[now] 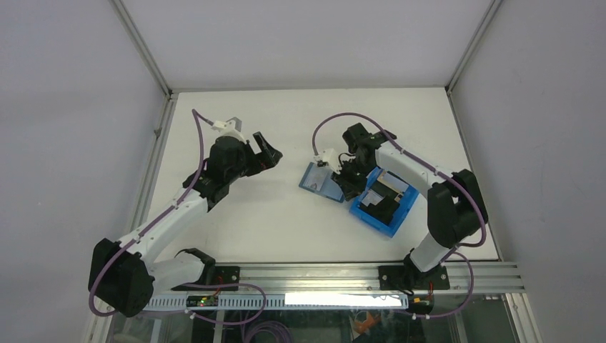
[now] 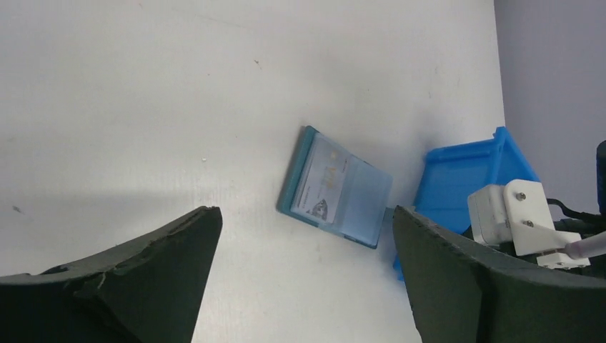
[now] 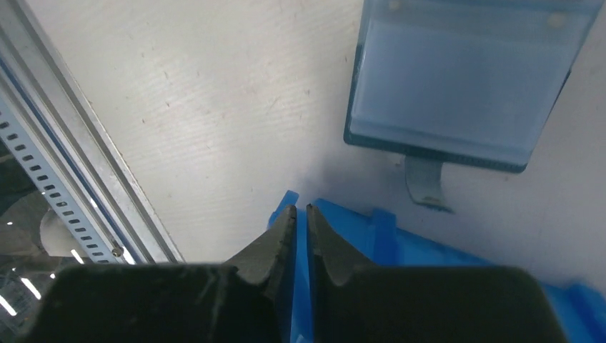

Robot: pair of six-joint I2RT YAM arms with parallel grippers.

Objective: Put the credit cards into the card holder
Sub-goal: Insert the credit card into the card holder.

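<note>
Teal card holder (image 2: 334, 187) lies open and flat near the tabletop (image 1: 250, 221) centre, beside the rigid blue plastic bin (image 2: 457, 175) holding dark and pale credit cards (image 1: 382, 207). Left gripper (image 2: 301, 214) gapes wide, empty. Right gripper (image 3: 300, 211) is nearly closed over the bin's rim, apparently gripping nothing.

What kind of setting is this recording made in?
Probably a lab robot cell: a white table boxed in by plain grey walls, two arms bolted to an aluminium rail.
</note>
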